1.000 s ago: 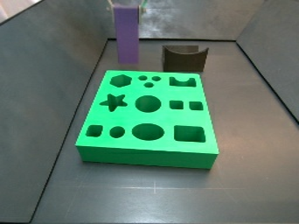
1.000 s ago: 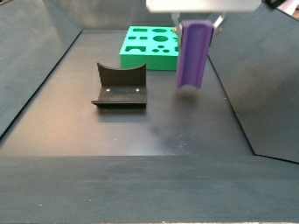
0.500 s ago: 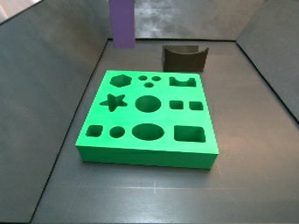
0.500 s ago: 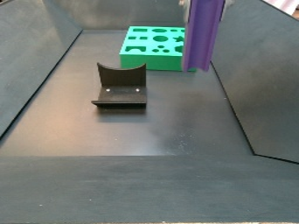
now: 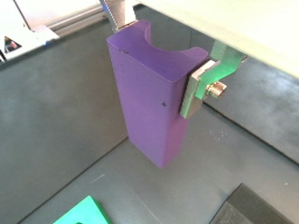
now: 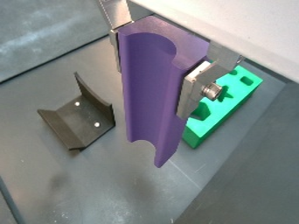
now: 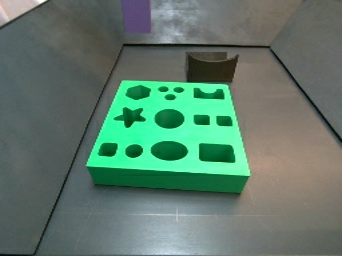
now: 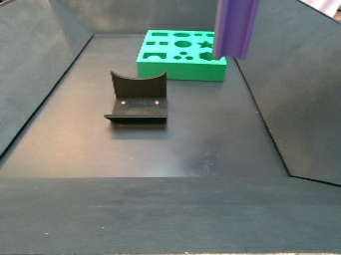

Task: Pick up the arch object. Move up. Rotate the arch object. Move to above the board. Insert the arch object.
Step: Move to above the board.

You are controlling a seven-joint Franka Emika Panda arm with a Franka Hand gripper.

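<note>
Above the dark floor, the hand (image 6: 158, 66) pinches the arch object (image 6: 152, 96) between its silver fingers (image 6: 197, 83), gripping near the curved-dip end. The arch object hangs upright, clear of the floor, at the upper edge in both side views (image 8: 238, 25). The board (image 7: 170, 134) lies flat on the floor. The fixture (image 8: 135, 98) stands near the board, apart from it.

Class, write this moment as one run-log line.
phase: lift | gripper: shut on arch object, upright, off floor | board: cut-outs empty | fixture: on floor
</note>
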